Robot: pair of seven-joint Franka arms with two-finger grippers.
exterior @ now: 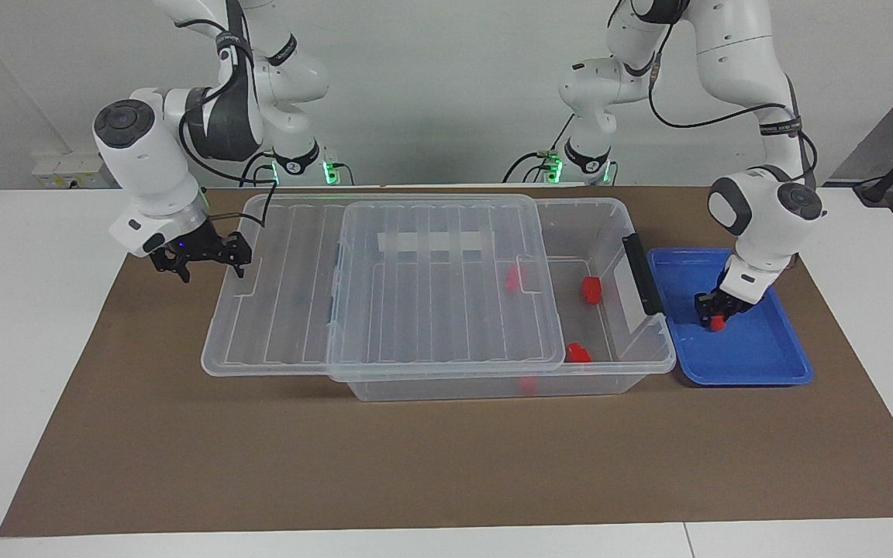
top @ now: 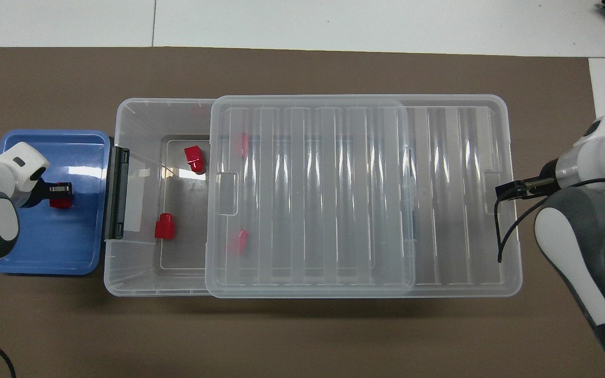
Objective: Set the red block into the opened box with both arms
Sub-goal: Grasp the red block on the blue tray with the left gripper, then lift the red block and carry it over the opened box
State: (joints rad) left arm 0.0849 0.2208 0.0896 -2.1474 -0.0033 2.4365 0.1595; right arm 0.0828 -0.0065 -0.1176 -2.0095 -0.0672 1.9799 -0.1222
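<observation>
My left gripper point(exterior: 714, 314) point(top: 62, 194) is down in the blue tray point(exterior: 756, 364) point(top: 50, 252), shut on a small red block point(exterior: 716, 325) point(top: 62, 203). The clear box point(exterior: 632, 364) point(top: 139, 115) lies beside the tray. Its ribbed lid point(exterior: 431, 287) point(top: 360, 194) is slid toward the right arm's end, so the end by the black latch point(exterior: 640, 271) is uncovered. My right gripper point(exterior: 210, 266) point(top: 506, 189) stands open at the lid's overhanging end, fingers at its edge notch.
Inside the box lie two red blocks point(exterior: 591, 288) point(exterior: 578, 354) in the uncovered part, and others show through the lid point(top: 238, 242). Everything sits on a brown mat point(exterior: 446, 465) on the white table.
</observation>
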